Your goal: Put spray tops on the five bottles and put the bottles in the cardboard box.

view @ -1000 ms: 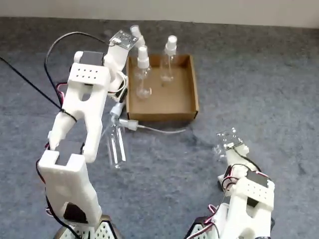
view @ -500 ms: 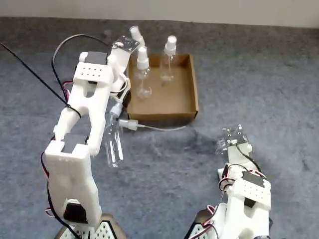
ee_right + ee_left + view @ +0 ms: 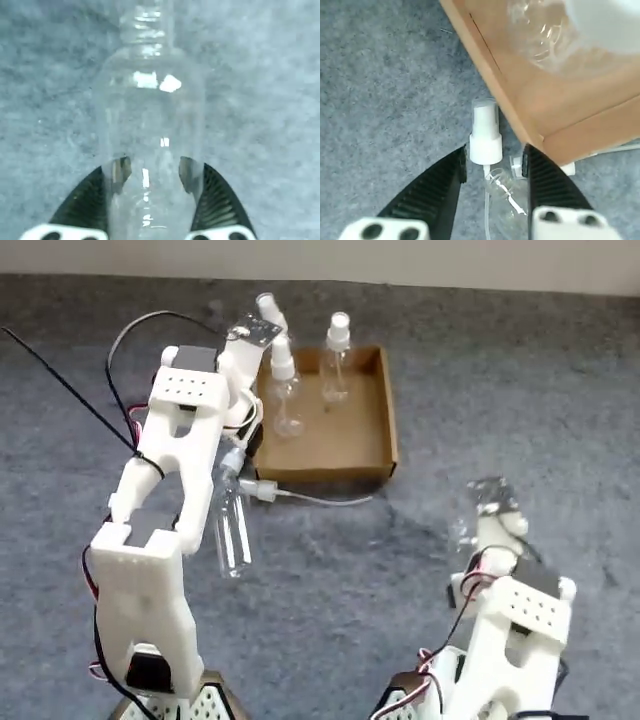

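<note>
Two capped bottles stand in the cardboard box. Another spray head shows at the box's far-left corner; can't tell if it's inside or out.

Status on the right gripper: jaws clamped on the body of an uncapped bottle, one pad each side. The bottle's long axis runs straight out from the jaws, open threaded neck at the far end, pointing away from the robot's side. Can't tell its tilt, or whether it's clear of the grey mat.

Status on the left gripper: jaws spread, nothing held, hanging over a loose spray top by the open neck of the lying bottle, just beside the box's near-left corner. That bottle's long axis runs near-to-far, with its neck toward the box and its base toward the robot. Another loose spray top sits just beside that one, and its dip tube trails along the box's near wall toward the right arm's side.

Risks, my read:
- The clear bottle wall looks thin, so it could squash or twist in the clamp when the top gets pushed on.
- The dip tube is long and looks flexible, so it could easily miss the neck.
- A left jaw could clip the box corner on descent.
- The left wrist is close to the standing bottles and could tip one.
</note>
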Action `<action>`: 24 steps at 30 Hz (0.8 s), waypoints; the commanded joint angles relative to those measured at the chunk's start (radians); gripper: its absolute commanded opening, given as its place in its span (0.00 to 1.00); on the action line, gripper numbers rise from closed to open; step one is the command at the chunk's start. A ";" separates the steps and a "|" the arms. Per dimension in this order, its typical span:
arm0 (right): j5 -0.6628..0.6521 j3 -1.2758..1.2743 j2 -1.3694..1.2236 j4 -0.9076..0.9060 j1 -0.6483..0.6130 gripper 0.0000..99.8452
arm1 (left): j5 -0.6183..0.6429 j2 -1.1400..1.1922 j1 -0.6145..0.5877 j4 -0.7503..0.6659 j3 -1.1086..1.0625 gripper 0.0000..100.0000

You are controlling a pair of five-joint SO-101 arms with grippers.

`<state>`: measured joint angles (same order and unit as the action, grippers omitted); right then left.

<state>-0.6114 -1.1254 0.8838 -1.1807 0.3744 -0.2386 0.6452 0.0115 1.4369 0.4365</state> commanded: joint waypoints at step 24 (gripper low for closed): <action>0.017 0.464 -0.071 -0.220 0.012 0.00 | -0.035 -0.418 -0.091 0.209 0.005 0.13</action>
<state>-0.6084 -0.7802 0.8853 -1.3878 0.3744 -0.2447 0.3199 -0.0591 1.5965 0.4319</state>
